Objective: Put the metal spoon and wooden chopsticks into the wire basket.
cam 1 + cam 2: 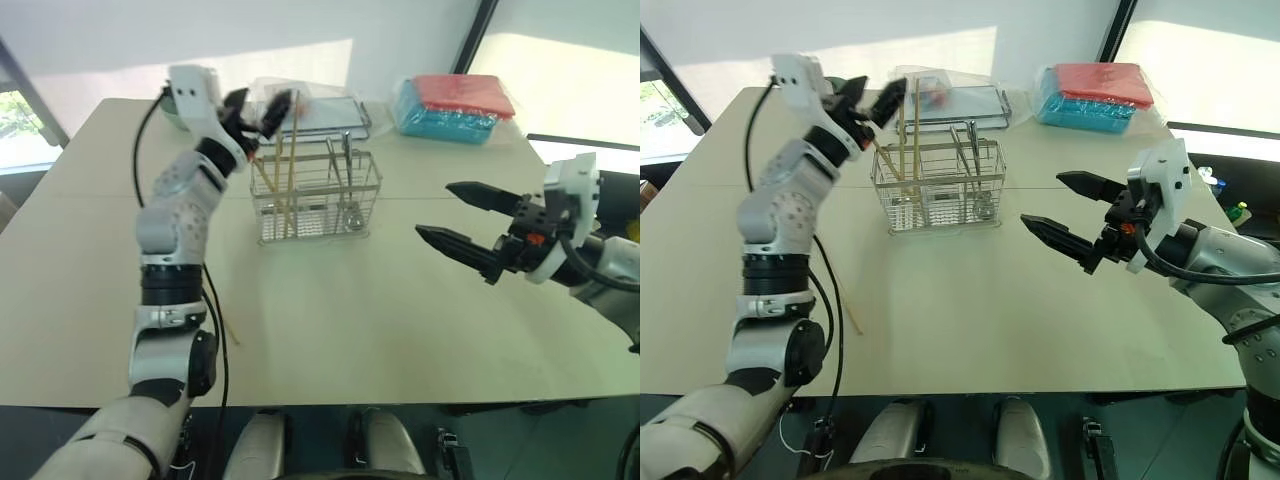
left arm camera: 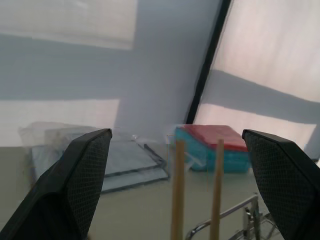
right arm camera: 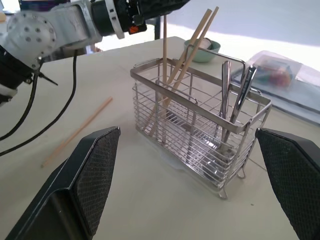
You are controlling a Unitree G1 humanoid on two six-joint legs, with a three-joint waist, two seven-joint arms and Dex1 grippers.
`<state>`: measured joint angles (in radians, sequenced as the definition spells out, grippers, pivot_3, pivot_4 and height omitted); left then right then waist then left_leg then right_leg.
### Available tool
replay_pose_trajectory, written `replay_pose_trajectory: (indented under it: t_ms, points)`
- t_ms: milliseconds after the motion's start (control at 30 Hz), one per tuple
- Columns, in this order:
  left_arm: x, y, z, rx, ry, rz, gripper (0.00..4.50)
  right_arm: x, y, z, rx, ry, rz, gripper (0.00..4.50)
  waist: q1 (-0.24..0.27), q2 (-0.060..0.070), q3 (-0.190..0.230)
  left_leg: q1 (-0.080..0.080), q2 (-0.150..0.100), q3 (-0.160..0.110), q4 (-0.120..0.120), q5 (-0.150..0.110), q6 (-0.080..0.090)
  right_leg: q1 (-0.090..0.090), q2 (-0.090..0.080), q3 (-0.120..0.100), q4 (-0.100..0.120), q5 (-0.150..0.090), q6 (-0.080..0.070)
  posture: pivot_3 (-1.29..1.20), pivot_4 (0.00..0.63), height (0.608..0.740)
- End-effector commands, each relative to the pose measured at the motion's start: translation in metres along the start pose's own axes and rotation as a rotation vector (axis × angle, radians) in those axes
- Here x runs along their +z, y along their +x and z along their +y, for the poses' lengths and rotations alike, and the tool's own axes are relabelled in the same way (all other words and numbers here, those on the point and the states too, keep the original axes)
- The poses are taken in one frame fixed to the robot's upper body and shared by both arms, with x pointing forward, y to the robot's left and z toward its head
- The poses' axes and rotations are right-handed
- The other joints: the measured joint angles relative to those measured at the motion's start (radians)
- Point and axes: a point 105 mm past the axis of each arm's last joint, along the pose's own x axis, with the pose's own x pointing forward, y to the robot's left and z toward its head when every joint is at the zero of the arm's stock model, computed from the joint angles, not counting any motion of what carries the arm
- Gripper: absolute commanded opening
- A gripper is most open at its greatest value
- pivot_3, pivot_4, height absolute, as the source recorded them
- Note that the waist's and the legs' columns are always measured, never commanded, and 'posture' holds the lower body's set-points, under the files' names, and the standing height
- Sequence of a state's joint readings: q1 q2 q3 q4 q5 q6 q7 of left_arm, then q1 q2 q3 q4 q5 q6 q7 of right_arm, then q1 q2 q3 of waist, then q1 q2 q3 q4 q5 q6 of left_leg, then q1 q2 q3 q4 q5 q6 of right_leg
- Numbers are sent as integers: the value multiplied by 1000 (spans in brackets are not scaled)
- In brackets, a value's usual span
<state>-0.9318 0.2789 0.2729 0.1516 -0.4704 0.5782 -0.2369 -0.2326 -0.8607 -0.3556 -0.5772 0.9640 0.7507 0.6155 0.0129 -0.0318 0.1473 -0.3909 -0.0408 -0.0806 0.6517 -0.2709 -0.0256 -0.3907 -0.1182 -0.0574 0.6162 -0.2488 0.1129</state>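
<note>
The wire basket (image 1: 315, 195) stands on the table at centre back. Three wooden chopsticks (image 1: 285, 165) lean upright in its left compartment, two of their tops (image 2: 177, 190) showing between the fingers in the left wrist view. My left gripper (image 1: 258, 110) hovers open just above those tops and holds nothing. Another wooden chopstick (image 1: 226, 327) lies flat on the table nearer to me, left of the basket. Two slim metal utensils stand handle-up in the right compartment; I take one for the metal spoon (image 3: 225, 90). Right of the basket, my right gripper (image 1: 432, 210) is open and empty.
A clear-wrapped flat tray (image 1: 320, 110) lies behind the basket, and a small green bowl (image 3: 202, 50) sits at the back left. A blue and red pack (image 1: 455, 108) is at the back right. The left arm's black cable (image 1: 215, 300) hangs over the table.
</note>
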Motion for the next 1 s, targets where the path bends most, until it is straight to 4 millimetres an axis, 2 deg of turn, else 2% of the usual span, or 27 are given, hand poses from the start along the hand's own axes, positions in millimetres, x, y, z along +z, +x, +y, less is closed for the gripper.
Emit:
replay_pose_trajectory:
  t_ms: [33,100,133,200,267,333,567,833,1000]
  points:
    - [47,-3,18,172,-6,-13,4402,9,4,1,17,-29,-46,4500,0,0,0,0,0,0,0,0,0,0,0,0,0,0,0,0,150,667]
    - [52,-7,31,288,-23,33,4402,8,6,2,25,-27,-47,4500,1,0,0,0,-1,0,0,0,0,1,0,0,0,0,0,0,150,667]
    - [39,-18,54,470,-12,164,4402,6,7,3,36,-22,-44,4500,2,0,0,0,-1,0,0,0,0,1,0,0,0,0,0,0,150,667]
    - [19,-45,84,735,-24,351,4402,4,10,5,51,-19,-40,4500,0,0,0,1,-2,0,0,0,0,1,0,0,0,0,0,0,150,667]
    - [-8,-73,99,896,-98,529,4402,4,12,6,61,-17,-41,4500,-1,0,0,2,-2,0,-1,0,0,2,0,0,0,0,1,0,150,667]
    - [-22,-83,99,918,-112,609,4402,4,14,7,67,-15,-46,4500,-1,-1,0,2,-2,0,-1,0,0,1,0,0,1,0,1,0,150,667]
    - [-64,-97,96,948,-119,795,4402,2,15,13,78,-9,-49,4500,2,-3,0,0,-2,-1,-1,4,-9,-1,-1,0,2,0,1,0,150,667]
    - [-125,-114,99,957,-127,985,4402,-1,9,22,71,5,-42,4500,2,-3,0,0,-1,-1,-2,5,-9,-2,-1,0,2,0,1,0,150,667]
    - [-141,-111,97,950,-134,1010,4402,-2,8,23,69,8,-37,4500,4,0,-2,1,-2,-1,-2,2,-6,0,-1,0,2,0,1,0,150,667]
